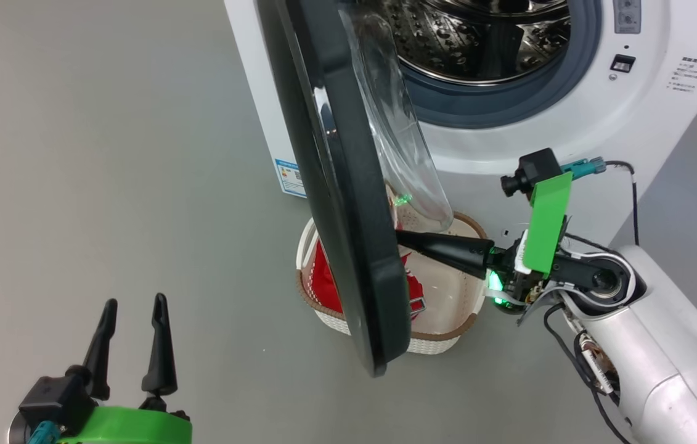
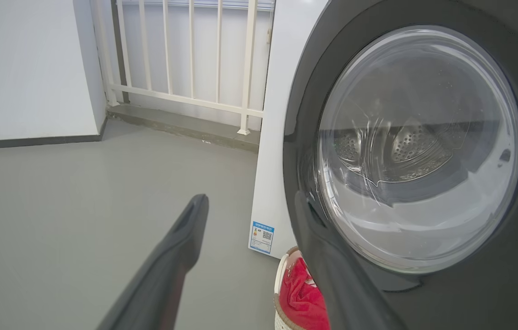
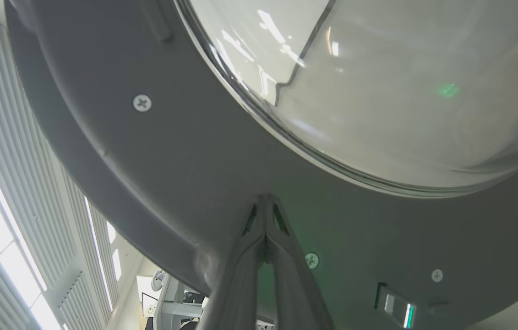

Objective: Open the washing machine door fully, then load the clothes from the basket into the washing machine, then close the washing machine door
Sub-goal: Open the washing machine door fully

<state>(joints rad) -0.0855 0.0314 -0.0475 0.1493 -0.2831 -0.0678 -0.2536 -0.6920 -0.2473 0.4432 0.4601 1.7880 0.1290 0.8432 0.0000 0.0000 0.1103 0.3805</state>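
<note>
The washing machine door (image 1: 348, 203) stands about half open, seen edge-on, its clear bowl (image 1: 397, 123) facing the drum (image 1: 477, 37) of the white washing machine (image 1: 662, 123). My right gripper (image 1: 400, 237) is shut with nothing in it, and its tips press the door's grey inner face (image 3: 194, 174) below the glass; in the right wrist view the right gripper (image 3: 265, 199) shows its two fingers together. Under the door sits the basket (image 1: 447, 336) with red clothes (image 1: 326, 280) inside, partly hidden. My left gripper (image 1: 132, 305) hangs open at the lower left, apart from the door (image 2: 423, 298).
Grey floor (image 1: 108, 154) spreads to the left of the machine. A white railing (image 2: 185, 55) and a wall (image 2: 25, 68) stand behind it. A blue sticker (image 1: 288, 177) marks the machine's side. The right arm's cable (image 1: 631, 185) loops close to the machine front.
</note>
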